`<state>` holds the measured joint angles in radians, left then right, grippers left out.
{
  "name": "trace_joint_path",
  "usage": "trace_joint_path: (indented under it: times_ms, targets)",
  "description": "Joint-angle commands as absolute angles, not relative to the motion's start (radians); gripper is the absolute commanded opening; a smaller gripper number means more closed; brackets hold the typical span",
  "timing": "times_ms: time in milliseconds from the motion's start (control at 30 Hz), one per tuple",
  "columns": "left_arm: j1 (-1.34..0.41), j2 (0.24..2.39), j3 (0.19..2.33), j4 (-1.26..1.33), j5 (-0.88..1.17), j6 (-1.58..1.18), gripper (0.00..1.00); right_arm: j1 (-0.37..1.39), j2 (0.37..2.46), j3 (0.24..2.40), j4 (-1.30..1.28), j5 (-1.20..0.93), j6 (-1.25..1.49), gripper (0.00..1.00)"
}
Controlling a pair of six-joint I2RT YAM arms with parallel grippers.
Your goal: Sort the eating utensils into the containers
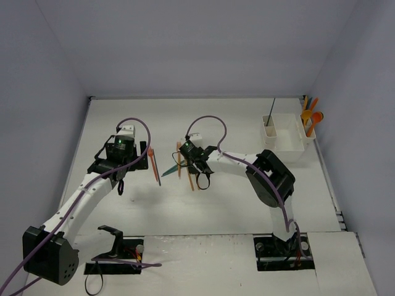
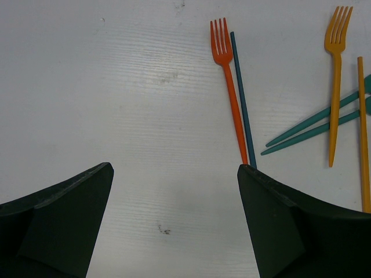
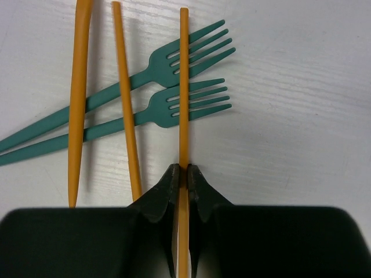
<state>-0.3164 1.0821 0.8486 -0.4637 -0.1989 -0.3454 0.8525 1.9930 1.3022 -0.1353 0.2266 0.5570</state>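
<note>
White worktop: right gripper clamped on orange utensil, left gripper apart

We have the right gripper near the middle of the worktop, jaws pinched together on the thin shaft of the orange utensil. It has no head: it is a plain chopstick, but we cannot tell whether the shaft is off the surface. The shaft runs across the tines of two teal forks lying side by side. Two more orange handles lie just beside it, on top of the teal forks' shafts.

Our left gripper sits left of that pile, jaws wide apart, only bare worktop between them. Just past one finger we see a red-orange fork with a teal handle right alongside, parallel. Further toward the pile lies a yellow-orange fork.

At the far right corner of the worktop stands the white holder, well apart from both grippers. One dark thin utensil stands upright in its left compartment. Some orange cutlery stands at its right end; which compartment, we cannot tell.
</note>
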Motion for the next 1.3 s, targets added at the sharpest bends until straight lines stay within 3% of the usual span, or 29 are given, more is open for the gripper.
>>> trace_joint_path:
  times_ms: [0, 300, 567, 833, 1267]
  targets:
    - [-0.308, 1.066, 0.885, -0.436, -0.199, -0.357, 0.87, 0.835, 1.929, 1.321, -0.153, 0.292, 0.555, 0.00]
    - [-0.307, 1.066, 0.889, -0.435, -0.199, -0.357, 0.87, 0.661, 1.602, 1.369, -0.118, 0.328, 0.317, 0.00]
    - [-0.303, 1.074, 0.890, -0.433, -0.197, -0.353, 0.87, 0.304, 1.404, 1.269, 0.224, 0.189, 0.070, 0.00]
    - [-0.298, 1.095, 0.891, -0.440, -0.217, -0.344, 0.87, 0.101, 1.471, 1.166, 0.553, 0.019, 0.043, 0.00]
    - [-0.298, 1.114, 0.882, -0.434, -0.247, -0.329, 0.87, 0.035, 1.627, 1.088, 0.770, 0.018, 0.009, 0.01]
